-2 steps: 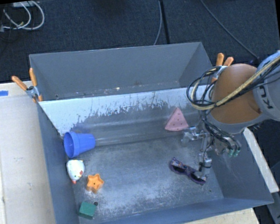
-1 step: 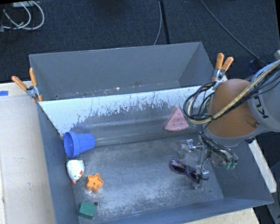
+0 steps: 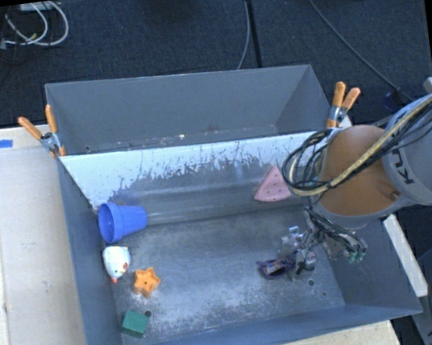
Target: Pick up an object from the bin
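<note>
My gripper [image 3: 300,254] is low over the bin floor at the right side, under the arm's orange cover. A small dark purple thing [image 3: 273,267] lies on the floor right at the gripper's left tip; whether the gripper is touching it I cannot tell. A pink wedge [image 3: 271,186] leans against the back wall just above and to the left of the gripper.
Along the left side lie a blue cup [image 3: 120,220] on its side, a white toy with a red spot [image 3: 116,261], an orange star [image 3: 145,280] and a green block [image 3: 134,322]. Bare floor spans the bin's middle. The arm and its cables crowd the right wall.
</note>
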You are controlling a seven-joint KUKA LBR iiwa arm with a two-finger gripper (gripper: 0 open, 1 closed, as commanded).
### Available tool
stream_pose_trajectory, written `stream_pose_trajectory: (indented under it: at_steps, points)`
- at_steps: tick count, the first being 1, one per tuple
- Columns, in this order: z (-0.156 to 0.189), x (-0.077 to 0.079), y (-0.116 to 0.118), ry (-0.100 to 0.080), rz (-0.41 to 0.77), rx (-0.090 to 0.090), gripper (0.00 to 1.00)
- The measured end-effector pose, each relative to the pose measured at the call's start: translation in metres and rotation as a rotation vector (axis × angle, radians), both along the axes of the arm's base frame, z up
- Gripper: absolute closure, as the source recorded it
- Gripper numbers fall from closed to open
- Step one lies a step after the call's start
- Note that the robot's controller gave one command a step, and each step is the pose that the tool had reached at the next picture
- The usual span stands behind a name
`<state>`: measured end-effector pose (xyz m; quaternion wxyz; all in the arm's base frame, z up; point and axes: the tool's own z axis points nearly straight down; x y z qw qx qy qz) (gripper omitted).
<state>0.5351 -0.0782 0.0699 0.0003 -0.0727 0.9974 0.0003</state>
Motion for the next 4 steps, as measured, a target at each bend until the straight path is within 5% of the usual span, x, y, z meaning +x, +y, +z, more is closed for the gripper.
stream_pose_trajectory:
  at_steps: [1, 2, 3, 4]
  points:
    - [0.000, 0.003, 0.001, -0.001, 0.008, 0.000, 1.00]
    - [0.102, 0.013, 0.007, 0.000, -0.008, 0.000, 1.00]
    - [0.102, 0.013, 0.007, 0.000, -0.007, 0.000, 1.00]
    - [0.249, 0.018, 0.006, -0.004, -0.012, 0.000, 1.00]
